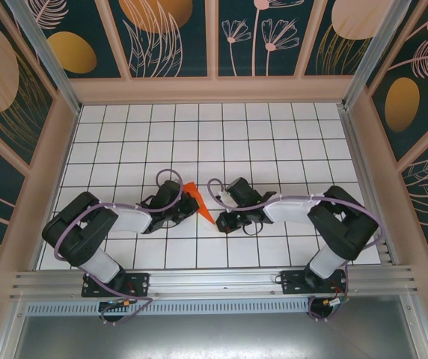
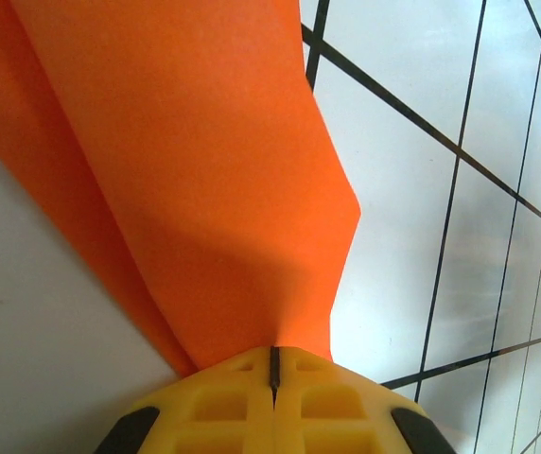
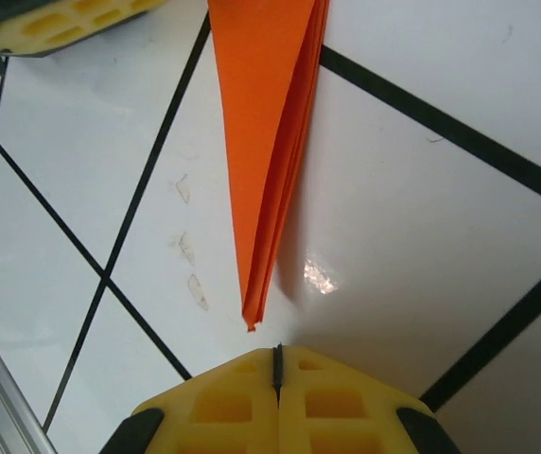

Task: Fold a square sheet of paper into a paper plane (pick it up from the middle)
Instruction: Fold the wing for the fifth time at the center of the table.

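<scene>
The sheet of paper is folded into a narrow, pointed orange-red paper plane [image 1: 200, 200] lying mid-table between the two grippers. My left gripper [image 1: 187, 203] is shut on its wide end. In the left wrist view the paper [image 2: 195, 189] fans out from the closed yellow fingertips [image 2: 242, 378] of that gripper [image 2: 273, 356]. My right gripper [image 1: 216, 221] is shut with nothing in it. Seen from the right wrist, the layered paper plane [image 3: 266, 142] ends in a point just ahead of the right gripper [image 3: 276, 352], apart from it.
The white gridded table [image 1: 274, 142] stretches behind the arms, boxed in by patterned walls and a metal rail [image 1: 214, 280] at the near edge. The left gripper's yellow finger [image 3: 72, 19] shows at the top left of the right wrist view.
</scene>
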Controlling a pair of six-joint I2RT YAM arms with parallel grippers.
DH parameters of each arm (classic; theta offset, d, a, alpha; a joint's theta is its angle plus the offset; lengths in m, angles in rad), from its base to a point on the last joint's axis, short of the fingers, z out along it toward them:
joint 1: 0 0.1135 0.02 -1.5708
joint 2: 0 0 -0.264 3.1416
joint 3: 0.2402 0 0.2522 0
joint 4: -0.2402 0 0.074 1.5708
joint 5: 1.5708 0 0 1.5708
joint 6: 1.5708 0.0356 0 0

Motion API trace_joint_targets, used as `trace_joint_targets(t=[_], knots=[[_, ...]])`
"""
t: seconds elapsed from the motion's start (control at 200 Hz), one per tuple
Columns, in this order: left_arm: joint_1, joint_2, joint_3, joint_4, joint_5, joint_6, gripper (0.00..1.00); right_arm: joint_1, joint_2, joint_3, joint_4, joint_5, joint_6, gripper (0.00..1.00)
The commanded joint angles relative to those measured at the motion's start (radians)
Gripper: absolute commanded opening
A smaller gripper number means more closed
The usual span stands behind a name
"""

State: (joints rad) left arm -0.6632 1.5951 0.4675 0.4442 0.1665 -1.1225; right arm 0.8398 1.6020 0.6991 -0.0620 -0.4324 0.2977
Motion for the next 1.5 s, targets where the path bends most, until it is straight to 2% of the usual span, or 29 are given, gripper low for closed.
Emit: trace_joint_targets(t=[0.0,0.355,0.64,0.881,1.186,1.496], knots=[[0.012,0.014,-0.044,-0.148,-0.091,0.022,0.03,0.011,-0.044,0.052,-0.018,0.031,0.012,0.00],[0.013,-0.027,-0.050,-0.085,-0.040,0.051,0.06,0.015,0.126,0.204,0.064,0.037,0.025,0.00],[0.013,-0.049,-0.036,0.009,0.023,0.067,0.09,0.016,0.203,0.191,0.072,-0.005,0.021,0.00],[0.013,-0.092,-0.024,0.081,0.090,0.096,0.17,0.018,0.232,0.195,0.049,0.024,0.015,0.00],[0.013,-0.004,0.032,-0.022,0.025,0.156,0.17,0.024,0.258,0.206,0.005,0.061,-0.007,0.00],[0.019,-0.007,0.045,-0.157,-0.140,0.152,0.17,0.029,0.277,0.182,-0.068,0.107,-0.018,0.00]])
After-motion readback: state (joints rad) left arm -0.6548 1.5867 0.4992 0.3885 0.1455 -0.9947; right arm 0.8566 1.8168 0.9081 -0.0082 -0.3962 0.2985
